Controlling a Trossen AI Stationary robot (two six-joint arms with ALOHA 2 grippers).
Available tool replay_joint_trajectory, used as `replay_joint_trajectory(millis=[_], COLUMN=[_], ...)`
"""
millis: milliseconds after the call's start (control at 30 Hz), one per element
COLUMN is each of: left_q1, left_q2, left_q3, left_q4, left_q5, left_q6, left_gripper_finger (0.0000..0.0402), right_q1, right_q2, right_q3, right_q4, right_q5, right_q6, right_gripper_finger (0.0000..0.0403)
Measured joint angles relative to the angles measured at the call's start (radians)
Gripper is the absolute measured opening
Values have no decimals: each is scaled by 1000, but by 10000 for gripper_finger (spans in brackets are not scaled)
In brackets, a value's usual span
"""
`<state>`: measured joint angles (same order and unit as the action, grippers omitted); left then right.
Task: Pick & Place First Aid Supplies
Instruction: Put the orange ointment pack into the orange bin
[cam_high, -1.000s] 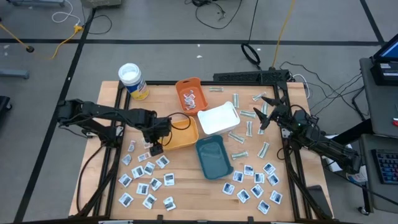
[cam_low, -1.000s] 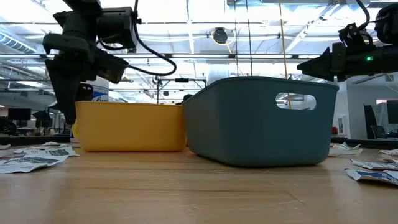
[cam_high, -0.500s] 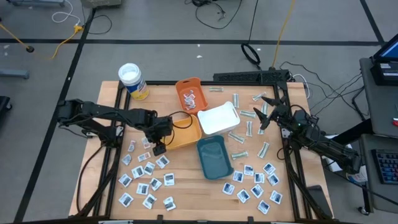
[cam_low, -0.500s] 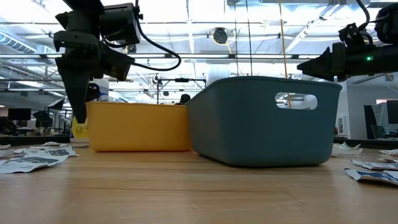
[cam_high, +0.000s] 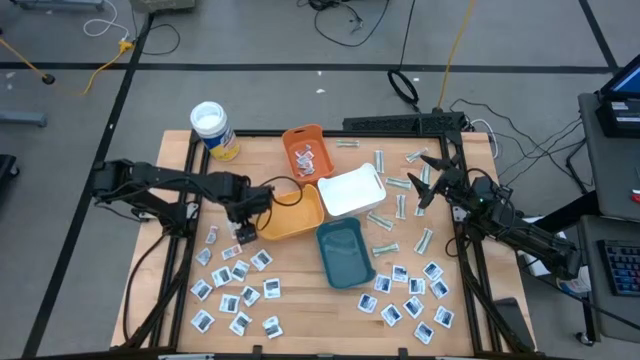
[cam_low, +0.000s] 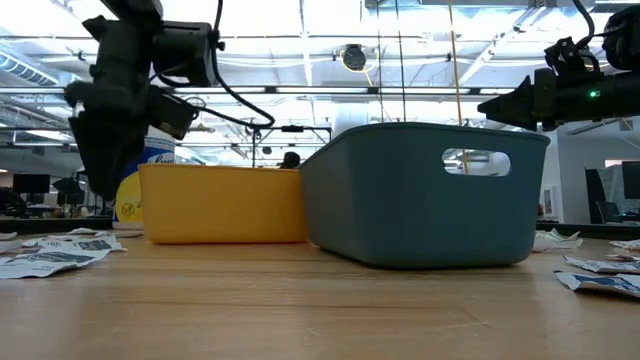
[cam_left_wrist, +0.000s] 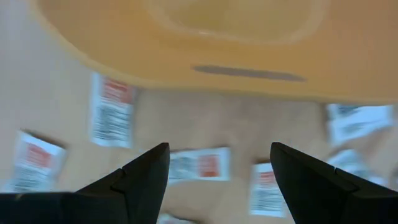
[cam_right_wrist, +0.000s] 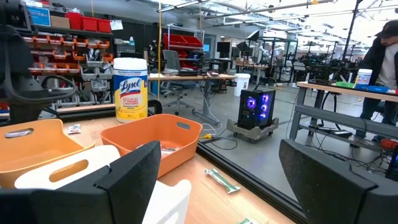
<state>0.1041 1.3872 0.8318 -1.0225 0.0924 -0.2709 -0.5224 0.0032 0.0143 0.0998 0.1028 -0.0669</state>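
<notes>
Mostly square white sachets (cam_high: 232, 274), blue or reddish print

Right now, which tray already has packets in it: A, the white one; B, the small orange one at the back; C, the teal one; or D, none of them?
B: in the high view the small orange tray holds a few packets, while the teal tray and white tray look bare inside.
</notes>
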Motion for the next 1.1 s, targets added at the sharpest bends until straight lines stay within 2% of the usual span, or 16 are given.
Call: replay_joint_trajectory(millis=[100, 233, 600, 933, 1100], left_q1=[16, 50, 130, 160, 148], left_q2=[-1, -22, -95, -95, -95], left_q3=[0, -9, -118, -174, -207], left_q4=[1, 16, 174, 279, 291], left_q5=[-57, -119, -113, -154, -164], left_q6=[75, 88, 98, -103, -133], left_gripper_finger=[285, 285, 285, 285, 285], right_q1=[0, 0, 0, 0, 0], right_q2=[0, 0, 0, 0, 0], right_q3=[0, 0, 0, 0, 0], right_q4=[0, 0, 0, 0, 0], right_q5=[0, 0, 0, 0, 0], right_q6=[0, 0, 0, 0, 0], right_gripper_finger=[322, 322, 322, 322, 322])
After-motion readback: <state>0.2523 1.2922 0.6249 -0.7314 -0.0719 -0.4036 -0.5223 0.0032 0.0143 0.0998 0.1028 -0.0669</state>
